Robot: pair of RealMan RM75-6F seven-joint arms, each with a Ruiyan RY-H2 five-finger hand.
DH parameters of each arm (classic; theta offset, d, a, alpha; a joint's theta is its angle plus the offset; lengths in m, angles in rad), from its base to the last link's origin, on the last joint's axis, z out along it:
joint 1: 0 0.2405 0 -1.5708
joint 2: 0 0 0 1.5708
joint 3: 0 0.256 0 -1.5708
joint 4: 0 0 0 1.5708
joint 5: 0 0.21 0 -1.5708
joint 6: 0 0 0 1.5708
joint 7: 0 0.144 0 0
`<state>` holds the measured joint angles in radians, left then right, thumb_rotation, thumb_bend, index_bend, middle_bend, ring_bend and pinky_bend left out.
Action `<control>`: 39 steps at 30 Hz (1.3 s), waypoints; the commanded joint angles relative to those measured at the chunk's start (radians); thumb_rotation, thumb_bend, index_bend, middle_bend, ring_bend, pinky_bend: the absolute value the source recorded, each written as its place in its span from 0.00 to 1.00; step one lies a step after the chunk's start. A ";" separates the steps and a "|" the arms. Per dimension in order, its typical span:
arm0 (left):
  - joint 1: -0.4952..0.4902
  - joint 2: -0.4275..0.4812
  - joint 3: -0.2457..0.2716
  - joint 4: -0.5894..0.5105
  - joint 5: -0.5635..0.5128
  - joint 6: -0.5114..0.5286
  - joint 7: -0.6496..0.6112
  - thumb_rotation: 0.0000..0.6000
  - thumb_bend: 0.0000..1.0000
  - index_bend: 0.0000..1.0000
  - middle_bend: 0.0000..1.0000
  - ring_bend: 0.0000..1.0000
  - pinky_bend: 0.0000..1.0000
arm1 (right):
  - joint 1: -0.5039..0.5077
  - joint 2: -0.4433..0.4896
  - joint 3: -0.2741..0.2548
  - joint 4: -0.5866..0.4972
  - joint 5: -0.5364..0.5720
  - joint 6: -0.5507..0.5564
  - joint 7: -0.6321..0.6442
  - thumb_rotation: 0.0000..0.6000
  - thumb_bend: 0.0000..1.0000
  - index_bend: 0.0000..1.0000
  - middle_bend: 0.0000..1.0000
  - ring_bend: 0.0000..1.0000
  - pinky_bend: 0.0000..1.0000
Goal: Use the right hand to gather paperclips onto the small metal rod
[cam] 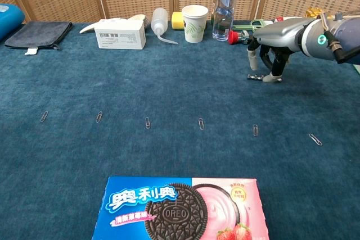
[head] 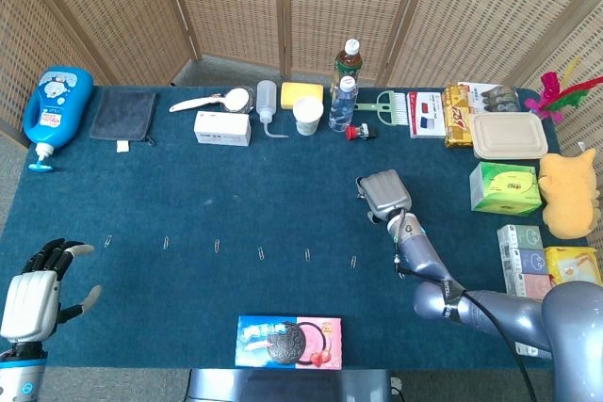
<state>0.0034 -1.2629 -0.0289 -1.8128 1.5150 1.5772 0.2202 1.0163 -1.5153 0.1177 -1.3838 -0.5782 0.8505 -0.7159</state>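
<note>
My right hand (cam: 277, 39) hangs fingers-down over the small metal rod (cam: 256, 77), which lies flat on the blue cloth. The forefinger stands just behind the rod's left part and the thumb's tip touches its right part; whether the rod is pinched does not show. In the head view the right hand (head: 384, 195) hides the rod. Several paperclips lie in a row nearer the front, from the leftmost paperclip (cam: 44, 116) to the rightmost paperclip (cam: 315, 139), all apart from the hand. My left hand (head: 33, 294) hovers over the front left corner, fingers spread, holding nothing.
An Oreo box (cam: 180, 206) lies at the front edge. Along the back stand a white carton (cam: 120, 33), squeeze bottle (cam: 160, 22), paper cup (cam: 194, 23) and water bottle (cam: 224, 5). Boxes and a yellow plush toy (head: 568, 193) crowd the right side.
</note>
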 commanded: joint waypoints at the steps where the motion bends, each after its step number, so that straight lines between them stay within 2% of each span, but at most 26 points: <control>1: 0.000 0.000 0.000 0.001 0.000 0.001 -0.001 1.00 0.39 0.30 0.27 0.15 0.22 | 0.004 -0.013 0.004 0.014 0.002 0.004 0.005 1.00 0.29 0.47 0.68 0.75 0.50; 6: 0.001 0.000 0.000 0.003 -0.001 0.002 -0.005 1.00 0.39 0.30 0.27 0.15 0.22 | 0.011 -0.033 0.018 0.041 0.014 0.005 0.015 1.00 0.29 0.52 0.70 0.76 0.51; 15: -0.001 -0.005 -0.001 0.011 -0.002 -0.002 -0.012 1.00 0.39 0.30 0.27 0.14 0.22 | 0.024 -0.067 0.019 0.096 0.053 0.024 -0.017 1.00 0.30 0.53 0.70 0.76 0.51; 31: 0.001 -0.001 0.001 0.012 0.001 0.001 -0.018 1.00 0.39 0.30 0.27 0.14 0.22 | 0.020 -0.143 -0.001 0.214 0.069 0.050 -0.097 1.00 0.30 0.53 0.70 0.76 0.51; 39: 0.000 -0.001 0.001 0.013 0.001 0.001 -0.020 1.00 0.39 0.30 0.26 0.14 0.22 | 0.012 -0.158 -0.001 0.236 0.060 0.052 -0.120 1.00 0.30 0.53 0.70 0.77 0.51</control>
<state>0.0037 -1.2641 -0.0279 -1.7995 1.5161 1.5782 0.2005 1.0290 -1.6721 0.1171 -1.1492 -0.5173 0.9024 -0.8336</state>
